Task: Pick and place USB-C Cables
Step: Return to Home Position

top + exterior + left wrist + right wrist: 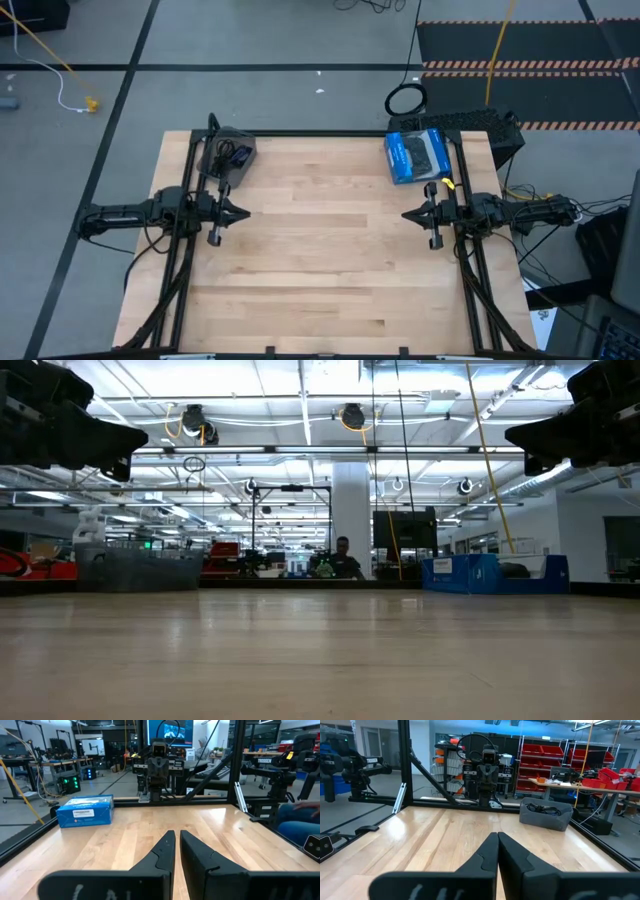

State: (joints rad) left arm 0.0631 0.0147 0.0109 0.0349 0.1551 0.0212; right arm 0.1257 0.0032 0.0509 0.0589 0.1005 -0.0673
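The USB-C cables (233, 153) lie in the bin (250, 147) at the upper left of the table. The left gripper (246, 212), middle left, and the right gripper (404, 214), middle right, both have their fingers together.

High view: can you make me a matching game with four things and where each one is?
Things:
1. dark grey soft bin
2. blue cardboard box
3. black ring-shaped cable coil
4. left tool

Places:
a. on the floor beyond the table
b. top right corner of the table
c. shut, over the table's left side
d. top left corner of the table

Pairs: 1-d, 2-b, 3-a, 4-c.
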